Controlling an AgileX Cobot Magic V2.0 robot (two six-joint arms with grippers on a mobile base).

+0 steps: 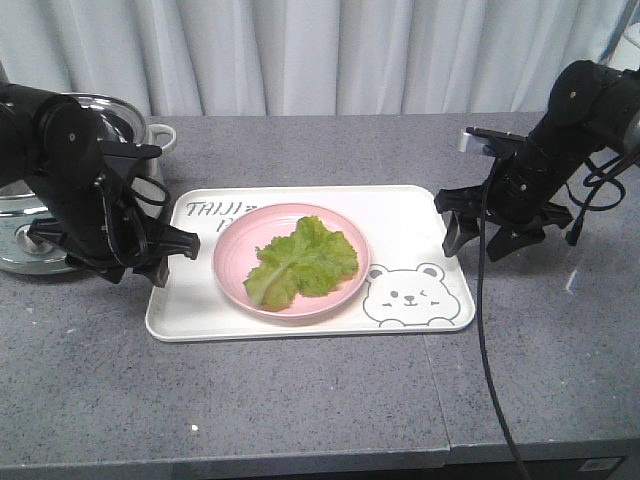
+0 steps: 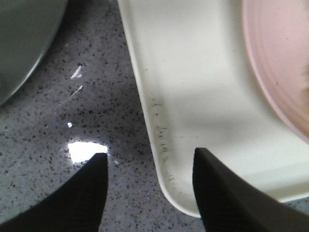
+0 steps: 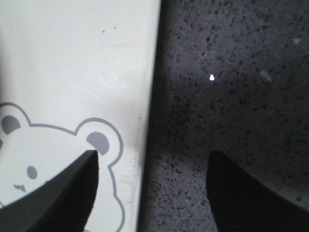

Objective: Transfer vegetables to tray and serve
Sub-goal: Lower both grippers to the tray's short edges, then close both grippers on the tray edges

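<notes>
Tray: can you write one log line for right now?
vegetables on pink plate on tray | left fingers open, astride tray edge | right fingers open, astride tray edge

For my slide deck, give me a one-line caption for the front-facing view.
Lettuce on a pink plate sits on the bear tray; open left pincer and right pincer straddle its ends.

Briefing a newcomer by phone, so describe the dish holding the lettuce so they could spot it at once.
On the grey speckled counter lies a cream-white rectangular tray with a winking bear drawing. In the tray's middle sits a round plate carrying the lettuce leaves. It is the only pink thing there, unlike the steel pot standing off the tray on the counter.
</notes>
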